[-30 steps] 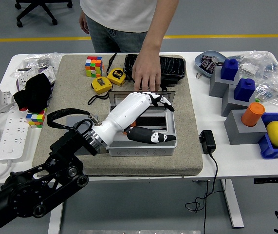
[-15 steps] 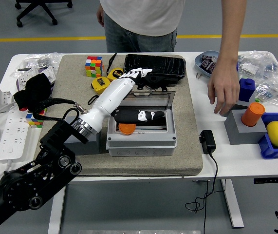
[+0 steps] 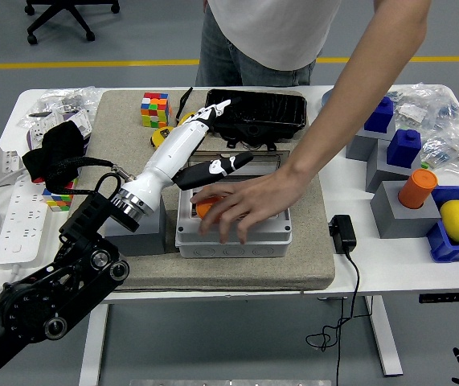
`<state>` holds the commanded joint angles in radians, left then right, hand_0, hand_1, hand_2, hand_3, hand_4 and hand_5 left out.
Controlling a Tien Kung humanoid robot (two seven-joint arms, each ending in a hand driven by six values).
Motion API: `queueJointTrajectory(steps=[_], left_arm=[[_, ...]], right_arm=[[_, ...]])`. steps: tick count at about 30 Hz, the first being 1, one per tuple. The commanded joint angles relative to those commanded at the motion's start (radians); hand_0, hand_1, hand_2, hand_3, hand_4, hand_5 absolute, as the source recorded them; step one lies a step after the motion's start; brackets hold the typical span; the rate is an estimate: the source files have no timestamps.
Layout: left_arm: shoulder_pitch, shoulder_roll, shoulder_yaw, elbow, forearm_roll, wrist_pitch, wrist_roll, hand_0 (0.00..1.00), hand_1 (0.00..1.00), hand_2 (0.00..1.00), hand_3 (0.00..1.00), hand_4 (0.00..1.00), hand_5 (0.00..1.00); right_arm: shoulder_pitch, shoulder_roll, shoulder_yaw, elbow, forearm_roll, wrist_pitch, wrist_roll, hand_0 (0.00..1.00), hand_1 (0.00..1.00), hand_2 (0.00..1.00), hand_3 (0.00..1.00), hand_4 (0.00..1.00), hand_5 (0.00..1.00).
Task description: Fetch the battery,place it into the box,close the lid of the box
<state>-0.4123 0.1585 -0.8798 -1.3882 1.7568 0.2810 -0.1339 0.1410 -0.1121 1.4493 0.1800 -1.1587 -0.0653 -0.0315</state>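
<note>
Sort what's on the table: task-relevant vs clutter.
Job: grey box, orange battery inside it, open lid, left hand, person's hand reaching into the box.
Clutter: Rubik's cube, black tray, lemon, power strip.

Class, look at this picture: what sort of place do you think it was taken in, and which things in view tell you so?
Probably a robotics lab or test workshop. A robot's left hand works over a grey box on a white table cluttered with test objects, and an office chair stands on a floor marked with a yellow line.
</note>
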Motion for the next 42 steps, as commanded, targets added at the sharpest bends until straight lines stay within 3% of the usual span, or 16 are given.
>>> queueJointTrajectory(steps=[21,23,24,29,30,35,36,41,42], left_arm=[[-0.013,0.012,-0.016,0.036,0.096,-0.026,0.047,0.998,0.998,0.998,0.942,0.998,0.998],[-0.012,0.012,-0.02,0.042,0.131,-0.027,0.063,0.998,0.998,0.998,0.942,0.998,0.998],[-0.012,0.012,-0.021,0.045,0.147,-0.028,0.069,0.998,0.998,0.998,0.874,0.998,0.998],[-0.014,0.016,-0.03,0.068,0.244,-0.042,0.108,0.998,0.998,0.998,0.874,0.998,0.998],[-0.014,0.018,-0.032,0.071,0.263,-0.046,0.118,0.998,0.998,0.996,0.813,0.998,0.998],[-0.013,0.023,-0.04,0.069,0.38,-0.064,0.163,0.998,0.998,0.996,0.813,0.998,0.998],[-0.012,0.023,-0.041,0.068,0.396,-0.065,0.166,0.998,0.998,0.978,0.763,0.998,0.998],[-0.008,0.025,-0.039,0.056,0.426,-0.068,0.175,0.998,0.998,0.978,0.763,0.998,0.998],[-0.007,0.026,-0.037,0.054,0.421,-0.069,0.173,0.998,0.998,0.937,0.692,0.998,0.998]], right_arm=[[0.002,-0.001,0.0,0.0,-0.002,0.001,0.0,0.864,0.827,0.787,0.779,0.998,0.998],[0.0,-0.002,0.002,0.0,-0.005,0.0,-0.001,0.864,0.827,0.787,0.779,0.998,0.998],[0.0,-0.002,0.003,0.0,-0.006,0.0,-0.002,0.864,0.828,0.787,0.779,0.998,0.998],[0.0,-0.003,0.002,0.0,-0.007,0.0,-0.002,0.864,0.828,0.787,0.779,0.998,0.998],[0.0,-0.003,0.002,0.0,-0.007,0.0,-0.002,0.864,0.828,0.787,0.779,0.998,0.998],[0.0,-0.003,0.004,0.0,-0.011,0.0,-0.002,0.864,0.828,0.787,0.779,0.998,0.998],[0.0,-0.003,0.003,0.0,-0.01,0.0,-0.002,0.864,0.828,0.788,0.78,0.998,0.998],[-0.002,-0.002,0.005,0.0,-0.012,-0.001,-0.002,0.864,0.828,0.788,0.78,0.998,0.998],[-0.003,-0.002,0.005,0.0,-0.011,-0.001,-0.002,0.864,0.827,0.787,0.78,0.998,0.998]])
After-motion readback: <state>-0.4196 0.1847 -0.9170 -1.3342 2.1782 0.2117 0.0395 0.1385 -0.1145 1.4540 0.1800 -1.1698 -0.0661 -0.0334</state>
